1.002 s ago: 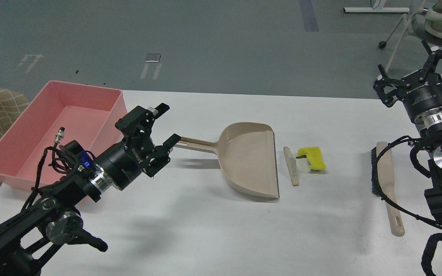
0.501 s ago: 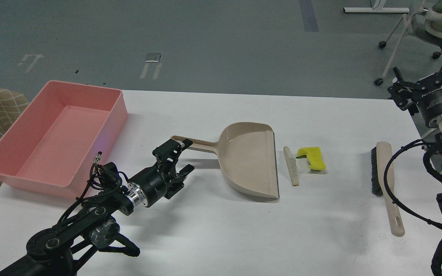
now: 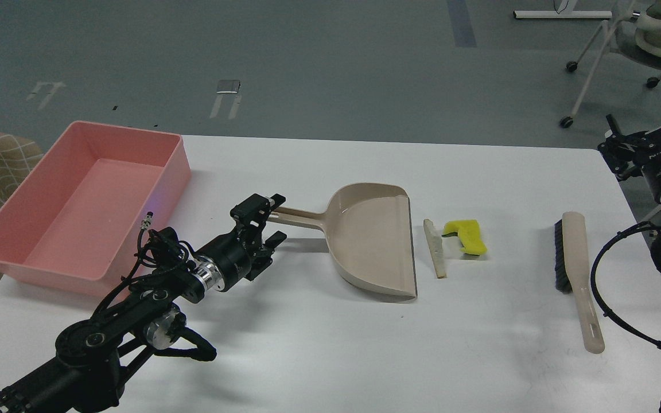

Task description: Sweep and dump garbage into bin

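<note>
tabletop (image 3: 319,355): big white slab, everything sits on it. I'll use the dustpan as the anchor for where stuff is.

bin (image 3: 32,229): the pink tub, way off to the dustpan's left past the handle end. Nothing inside that I can see, so nothing's been dumped yet.

dustpan (image 3: 373,238): beige, lying flat. Handle points left, open lip faces right. Long axis runs left-right across the tabletop.

brush (image 3: 577,275): beige with black bristles, well to the right of the dustpan's lip, lying front-to-back. Nobody's touching it.

left claw (image 3: 266,221): right at the tip of the dustpan handle, fingers apart, one above the handle and one below. Looks like it's straddling the handle end but not clamped on yet, far as I can tell.

right claw (image 3: 652,146): way out right of the dustpan, up beyond the brush, near the frame edge. Fingers look spread, holding nothing.

garbage: both bits sit just off the dustpan's lip on the right. The beige stick (image 3: 435,248) is nearest and lies roughly parallel to the lip; the yellow sponge piece (image 3: 468,236) is just beyond it.

what matters next: the handle runs straight out from the left claw toward the garbage, so I'd guess the left arm takes the pan and the right one, being closer, takes the brush.
</note>
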